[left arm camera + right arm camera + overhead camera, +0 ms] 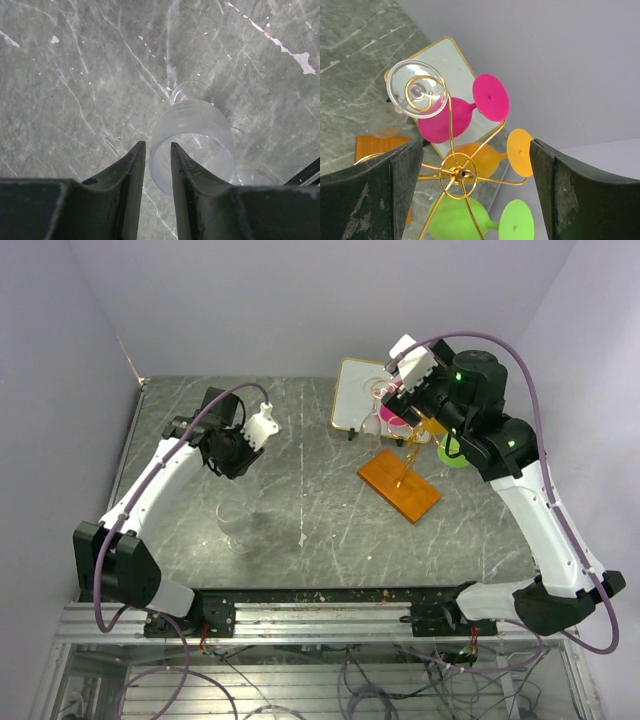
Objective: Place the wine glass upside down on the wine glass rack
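A clear wine glass stands on the grey table; the left wrist view looks down into its frosted bowl. My left gripper hangs just above its rim, jaws a narrow gap apart with nothing gripped between them. The gold wire wine glass rack stands on its orange-brown base. My right gripper is wide open and empty over the rack's hub. A clear glass hangs upside down on one arm.
Pink, orange and green glasses hang on the rack. A gold-framed mirror panel lies behind it by the back wall. Side walls close in the table on the left and right.
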### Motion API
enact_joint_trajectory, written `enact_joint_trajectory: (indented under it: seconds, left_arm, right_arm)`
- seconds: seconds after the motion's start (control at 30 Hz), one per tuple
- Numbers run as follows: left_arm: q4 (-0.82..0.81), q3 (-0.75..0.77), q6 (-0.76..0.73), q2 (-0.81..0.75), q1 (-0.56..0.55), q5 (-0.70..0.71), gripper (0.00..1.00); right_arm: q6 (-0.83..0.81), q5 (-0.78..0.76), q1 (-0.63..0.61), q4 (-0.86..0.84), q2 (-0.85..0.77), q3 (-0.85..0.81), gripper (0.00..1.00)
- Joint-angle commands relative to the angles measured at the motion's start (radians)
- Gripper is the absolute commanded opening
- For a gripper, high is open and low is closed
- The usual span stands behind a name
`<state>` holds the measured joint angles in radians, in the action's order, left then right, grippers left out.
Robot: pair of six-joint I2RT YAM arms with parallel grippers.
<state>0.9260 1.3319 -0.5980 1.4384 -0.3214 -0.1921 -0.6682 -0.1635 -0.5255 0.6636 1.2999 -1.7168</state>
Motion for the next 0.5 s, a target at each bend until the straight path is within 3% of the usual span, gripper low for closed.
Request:
enact_joint_trajectory:
  seconds: [0.0,0.47]
  left_arm:
    - [0.007,0.001,0.011,0.021,-0.020,0.037,0.35]
    - [0.016,0.075,-0.008,0.003,-0.033,0.042,0.07]
  right_arm:
    - [-0.017,0.002,0.005,-0.004,-0.025,0.023,0.87]
    - [-0.027,-0.005,0.008,-0.010,-0.019,0.044,0.86]
